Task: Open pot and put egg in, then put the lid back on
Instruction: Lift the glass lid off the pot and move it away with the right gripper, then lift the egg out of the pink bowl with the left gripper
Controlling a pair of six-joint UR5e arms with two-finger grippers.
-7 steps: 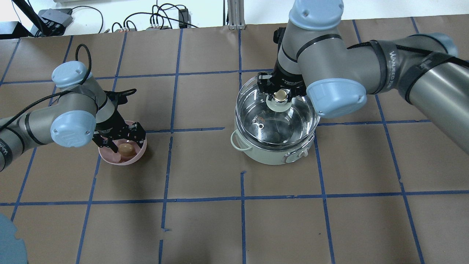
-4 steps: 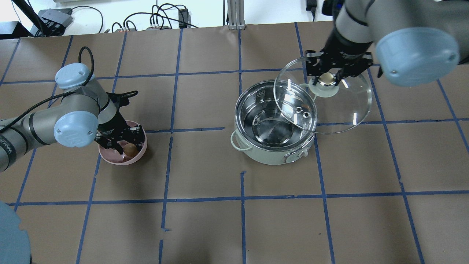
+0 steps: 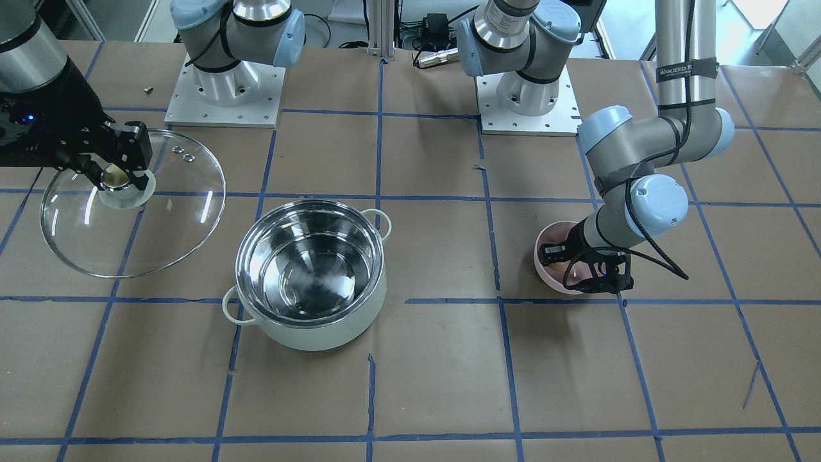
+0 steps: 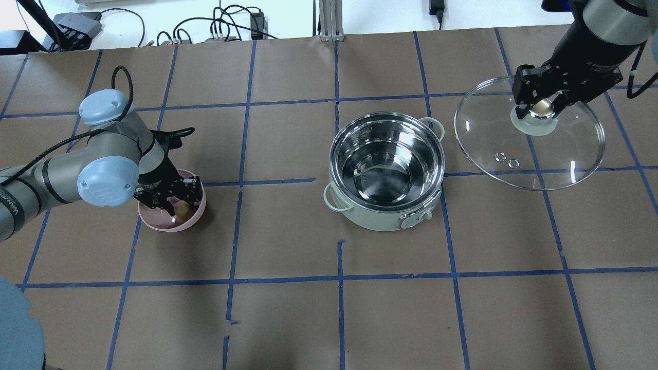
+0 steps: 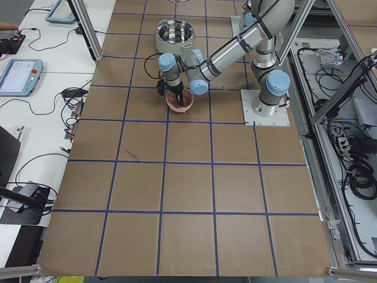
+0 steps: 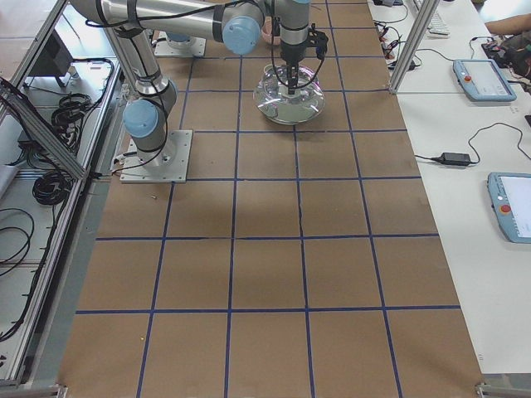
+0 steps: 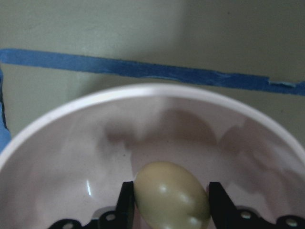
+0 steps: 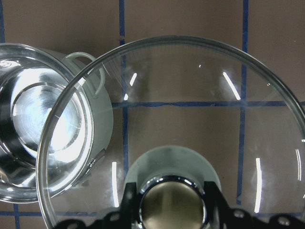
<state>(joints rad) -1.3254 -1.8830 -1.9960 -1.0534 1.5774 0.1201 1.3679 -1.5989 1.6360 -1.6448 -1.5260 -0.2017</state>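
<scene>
The mint-green pot [image 4: 380,218] stands open near the table's middle, its steel inside empty; it also shows in the front view [image 3: 333,327]. My right gripper [image 4: 538,109] is shut on the gold-topped knob of the glass lid [image 4: 534,154] and holds it in the air to the pot's right, clear of the rim [image 3: 135,218] [image 8: 190,95]. The brown egg [image 7: 171,195] lies low in the pink bowl [image 4: 164,224]. My left gripper [image 4: 175,205] reaches into the bowl, its fingers [image 7: 126,207] pressed against both sides of the egg.
Brown paper with a blue tape grid covers the table. Both arm bases [image 3: 221,90] stand on the robot's side. Cables and boxes [image 4: 221,28] lie beyond the far edge. The pink bowl [image 3: 545,247] sits about two grid squares from the pot.
My right gripper has lifted the lid off the pot and carried it to the right. My left gripper has sunk deeper into the pink bowl and come round the egg.
</scene>
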